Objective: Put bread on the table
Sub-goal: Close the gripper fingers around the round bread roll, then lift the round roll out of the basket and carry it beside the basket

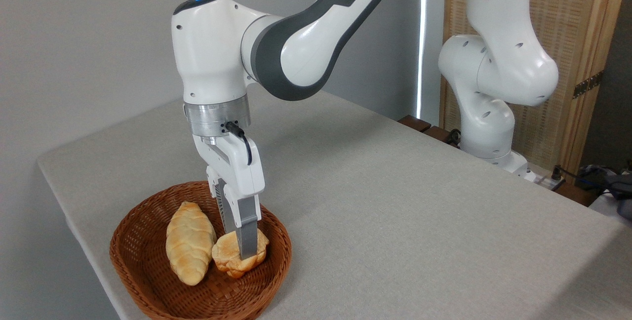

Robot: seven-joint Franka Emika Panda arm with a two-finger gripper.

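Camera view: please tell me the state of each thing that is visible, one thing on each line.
bread: in the basket, between the gripper's fingers
loaf: lying in the basket, beside the bread
basket: upright on the table
gripper: lowered around the bread
table: cloth-covered

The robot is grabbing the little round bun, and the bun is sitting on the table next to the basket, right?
Not quite. The gripper does have its jaws around the little round bun, but the bun is not on the table. The camera view shows it inside the brown basket, lying right beside the longer loaf.
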